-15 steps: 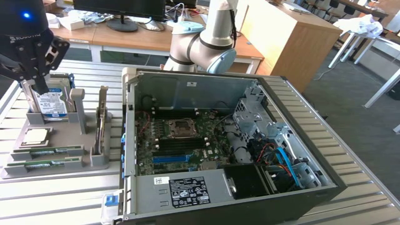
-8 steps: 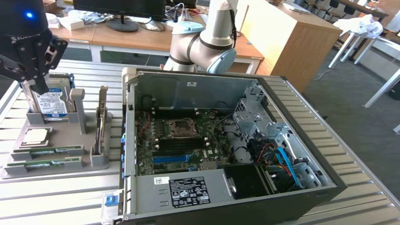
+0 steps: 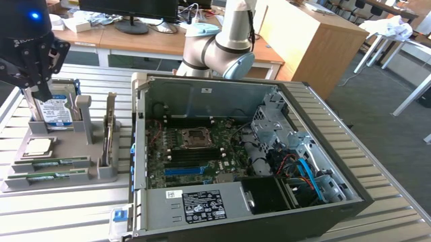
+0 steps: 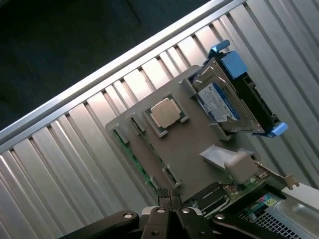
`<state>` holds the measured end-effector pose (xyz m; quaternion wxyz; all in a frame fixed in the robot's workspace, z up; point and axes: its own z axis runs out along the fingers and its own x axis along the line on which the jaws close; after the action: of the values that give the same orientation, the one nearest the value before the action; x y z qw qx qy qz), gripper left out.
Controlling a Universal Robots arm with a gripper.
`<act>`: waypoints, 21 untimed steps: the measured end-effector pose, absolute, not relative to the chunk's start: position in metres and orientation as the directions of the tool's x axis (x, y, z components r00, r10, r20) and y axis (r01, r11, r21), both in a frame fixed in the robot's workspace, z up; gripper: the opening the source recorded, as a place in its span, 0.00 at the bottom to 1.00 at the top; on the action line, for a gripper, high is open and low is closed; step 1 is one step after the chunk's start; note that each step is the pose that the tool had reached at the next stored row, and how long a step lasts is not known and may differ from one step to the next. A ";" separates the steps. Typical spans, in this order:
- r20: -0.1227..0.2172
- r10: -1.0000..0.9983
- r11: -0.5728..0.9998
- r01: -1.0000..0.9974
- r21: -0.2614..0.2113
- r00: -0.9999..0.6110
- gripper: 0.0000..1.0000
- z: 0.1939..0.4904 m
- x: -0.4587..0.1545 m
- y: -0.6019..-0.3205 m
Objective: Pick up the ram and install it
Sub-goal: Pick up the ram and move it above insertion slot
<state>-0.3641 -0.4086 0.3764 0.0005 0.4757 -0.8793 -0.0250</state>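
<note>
Right, gripper (image 3: 40,93) clenched empty above the tray (image 3: 60,185), wants squaring across the thin ram (image 3: 50,164), clear of the hard drive (image 3: 54,113)

Open air above ram (image 3: 50,164), upright hard drive (image 3: 55,115) and grey post (image 3: 83,113) nearby

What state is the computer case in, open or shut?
Open. The computer case has no panel over its upward side, leaving the motherboard and cables inside exposed.
</note>
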 end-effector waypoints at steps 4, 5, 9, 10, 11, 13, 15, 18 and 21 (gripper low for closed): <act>-0.023 -0.869 0.494 -0.868 0.045 -0.495 0.10 0.376 -0.364 -0.409; -0.023 -0.877 0.479 -0.876 0.045 -0.481 0.10 0.376 -0.364 -0.409; -0.023 -0.907 0.420 -0.907 0.045 -0.421 0.10 0.376 -0.364 -0.409; -0.023 -0.914 0.404 -0.913 0.045 -0.406 0.10 0.376 -0.364 -0.409; -0.023 -0.921 0.389 -0.920 0.045 -0.390 0.10 0.376 -0.364 -0.409; -0.023 -0.934 0.356 -0.933 0.045 -0.357 0.10 0.376 -0.364 -0.409; -0.022 -0.945 0.324 -0.945 0.045 -0.325 0.10 0.376 -0.364 -0.409; -0.022 -0.961 0.274 -0.961 0.045 -0.276 0.10 0.376 -0.364 -0.409; -0.022 -0.974 0.226 -0.973 0.045 -0.227 0.10 0.376 -0.364 -0.409</act>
<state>-0.3641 -0.4086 0.3764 0.0053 0.6217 -0.7828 -0.0246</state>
